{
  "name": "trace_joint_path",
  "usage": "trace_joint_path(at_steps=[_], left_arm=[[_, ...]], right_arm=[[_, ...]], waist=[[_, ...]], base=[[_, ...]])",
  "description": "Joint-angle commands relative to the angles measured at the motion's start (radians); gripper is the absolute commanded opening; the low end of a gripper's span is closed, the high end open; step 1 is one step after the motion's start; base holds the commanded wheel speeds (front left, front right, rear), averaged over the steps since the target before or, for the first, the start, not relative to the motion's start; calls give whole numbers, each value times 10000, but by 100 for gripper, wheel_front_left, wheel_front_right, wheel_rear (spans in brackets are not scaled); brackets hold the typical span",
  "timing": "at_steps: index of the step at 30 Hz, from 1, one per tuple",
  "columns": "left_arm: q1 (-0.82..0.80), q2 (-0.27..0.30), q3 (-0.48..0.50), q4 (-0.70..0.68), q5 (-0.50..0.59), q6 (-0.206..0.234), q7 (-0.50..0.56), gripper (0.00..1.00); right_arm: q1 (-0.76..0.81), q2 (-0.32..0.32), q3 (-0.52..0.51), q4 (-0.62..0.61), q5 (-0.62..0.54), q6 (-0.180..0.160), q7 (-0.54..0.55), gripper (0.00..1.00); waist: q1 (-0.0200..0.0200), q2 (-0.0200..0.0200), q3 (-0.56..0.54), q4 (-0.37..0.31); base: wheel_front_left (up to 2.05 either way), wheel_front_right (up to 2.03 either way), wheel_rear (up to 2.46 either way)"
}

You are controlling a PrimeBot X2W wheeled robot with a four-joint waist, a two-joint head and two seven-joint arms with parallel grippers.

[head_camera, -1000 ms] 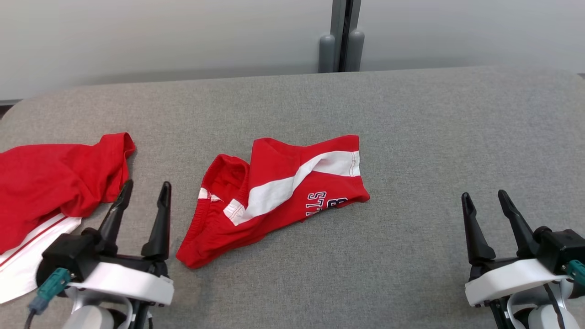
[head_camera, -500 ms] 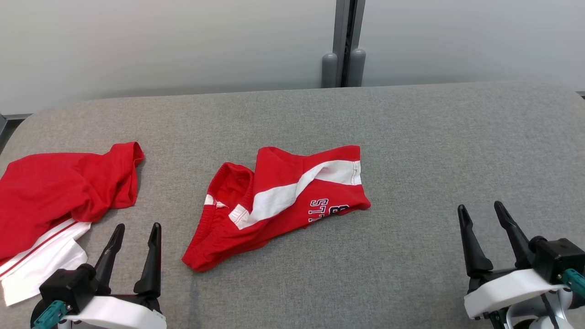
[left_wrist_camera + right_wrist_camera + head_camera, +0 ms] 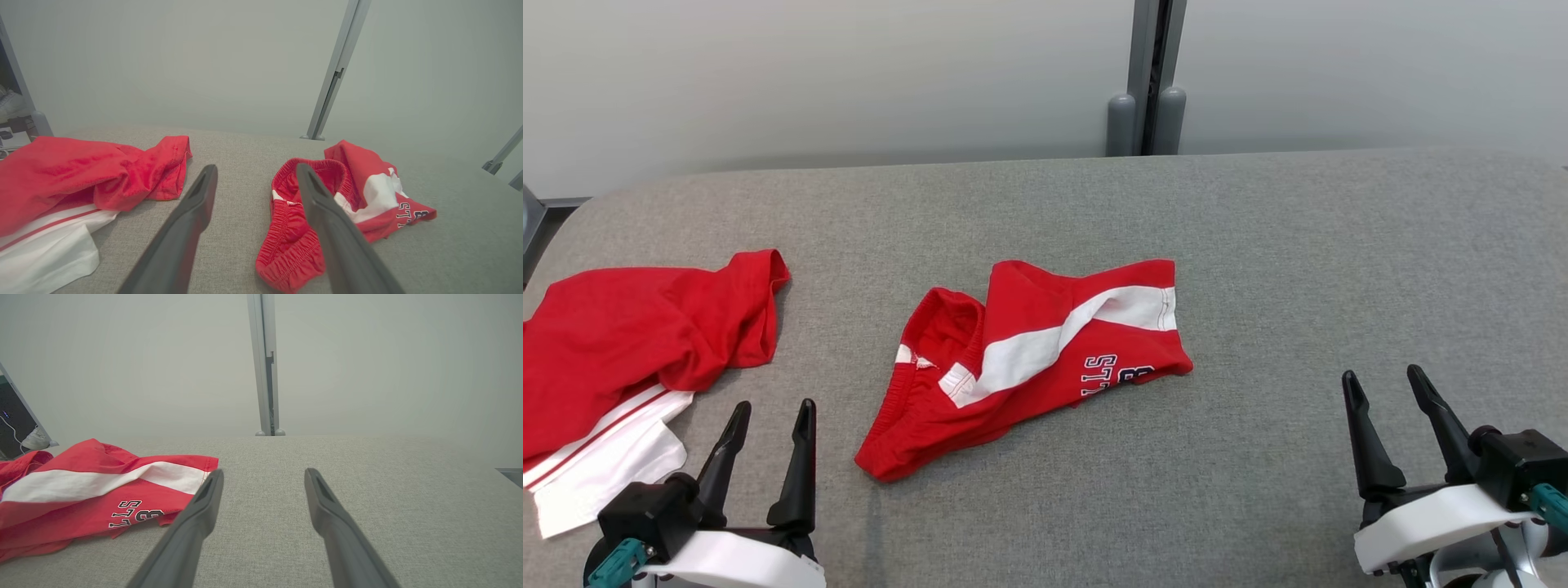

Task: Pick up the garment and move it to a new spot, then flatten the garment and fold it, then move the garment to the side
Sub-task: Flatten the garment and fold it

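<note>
Shorts (image 3: 1029, 351) on table (image 3: 1298, 245) centre, second garment (image 3: 629, 343) at left (well apart)

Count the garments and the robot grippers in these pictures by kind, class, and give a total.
Red-and-white cloth garments: 2 (crumpled red shorts with a white stripe, middle; rumpled red garment with a white panel, left)
Robot grippers, dark jaws open: 2 (left gripper, right gripper)
Total: 4

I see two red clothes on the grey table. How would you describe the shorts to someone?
Look at the grey padded table. Near its middle lies a crumpled pair of red shorts. Unlike the plainer red and white garment at the table's left edge, it shows a gathered elastic waistband, a broad white stripe and dark lettering.
</note>
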Motion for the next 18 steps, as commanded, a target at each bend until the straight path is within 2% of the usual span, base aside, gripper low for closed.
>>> trace_joint_path(at_steps=[1, 9, 18], left_arm=[[-9, 83, -5, -30, 32, 62, 34, 100], [-488, -24, -196, -214, 136, -16, -77, 100], [-1270, -337, -478, -161, 215, -294, -361, 100]], right_arm=[[72, -54, -31, -50, 21, 1, 19, 100], [-262, -139, -77, 170, -34, 1, 90, 100], [-1170, -491, 399, 741, 14, 0, 264, 100]], waist=[[0, 0, 39, 37], [0, 0, 325, 548], [0, 0, 1207, 1578]], base=[[0, 0, 0], [0, 0, 0], [0, 0, 0]])
